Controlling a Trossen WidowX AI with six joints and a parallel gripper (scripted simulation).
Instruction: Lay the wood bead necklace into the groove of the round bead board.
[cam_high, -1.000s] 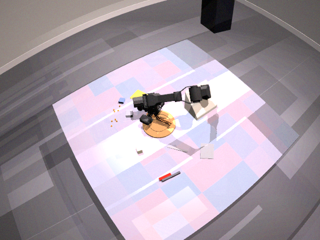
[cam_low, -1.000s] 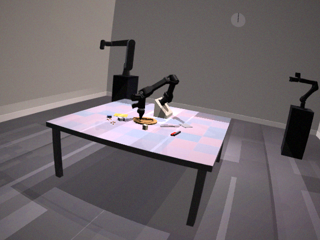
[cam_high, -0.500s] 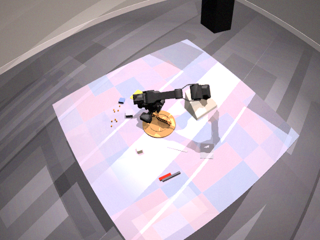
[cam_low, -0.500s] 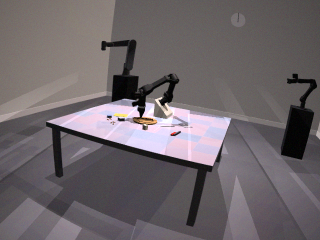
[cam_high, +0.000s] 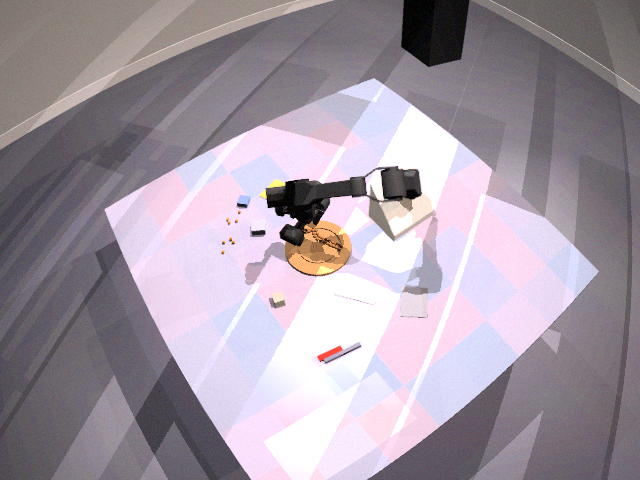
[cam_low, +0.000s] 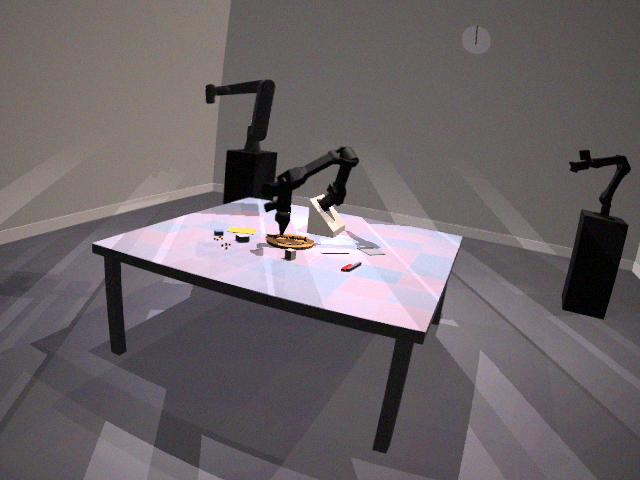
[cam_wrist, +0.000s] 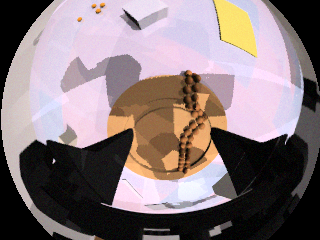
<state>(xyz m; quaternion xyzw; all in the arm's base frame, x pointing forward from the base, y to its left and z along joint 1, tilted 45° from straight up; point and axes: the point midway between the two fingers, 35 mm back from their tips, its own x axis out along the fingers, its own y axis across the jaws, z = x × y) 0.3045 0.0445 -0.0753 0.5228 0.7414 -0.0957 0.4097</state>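
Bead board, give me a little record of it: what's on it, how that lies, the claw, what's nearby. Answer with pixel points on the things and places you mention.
board: round, orange (cam_high: 295, 256) (cam_wrist: 118, 123)
on it: necklace (cam_high: 331, 241) (cam_wrist: 186, 137)
lie: bunched in a double strand across the board, not looped round the groove
claw: open, holding nothing (cam_high: 303, 219) (cam_low: 282, 233) (cam_wrist: 172, 131)
nearby: loose beads, yellow sheet (cam_low: 241, 230) (cam_wrist: 235, 25), blue block (cam_high: 243, 200) (cam_low: 218, 232)

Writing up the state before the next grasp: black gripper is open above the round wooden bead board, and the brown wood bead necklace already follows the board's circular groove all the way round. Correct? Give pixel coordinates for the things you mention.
Not the necklace part. The wrist view shows the brown wood bead necklace (cam_high: 326, 239) (cam_wrist: 191, 120) bunched into a narrow double strand across one side of the round wooden bead board (cam_high: 310, 266) (cam_low: 305, 244) (cam_wrist: 117, 122). Rest stands.
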